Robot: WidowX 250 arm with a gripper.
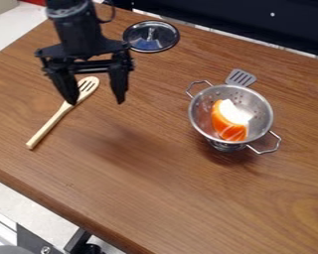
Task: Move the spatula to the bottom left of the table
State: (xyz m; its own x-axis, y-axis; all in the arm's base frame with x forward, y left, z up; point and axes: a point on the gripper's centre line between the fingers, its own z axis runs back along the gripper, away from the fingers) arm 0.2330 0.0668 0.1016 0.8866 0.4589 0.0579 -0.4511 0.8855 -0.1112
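On your surface (145, 183), far left: wooden slotted spoon (54, 120), slanting, slotted end toward far edge. Next, your pincer (96, 102), released, fingers pointing down, spread wide, nothing between them; one finger overlaps spoon in your view. Then round lid (139, 44), knob up, near far edge. Right of centre, your metal colander (265, 119), orange-and-white piece (220, 124) inside. Your task's grey spatula (245, 78): slotted head visible just beyond colander, remainder hidden.

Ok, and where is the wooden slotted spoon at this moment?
In the camera view, the wooden slotted spoon lies on the left of the table, just below the gripper.
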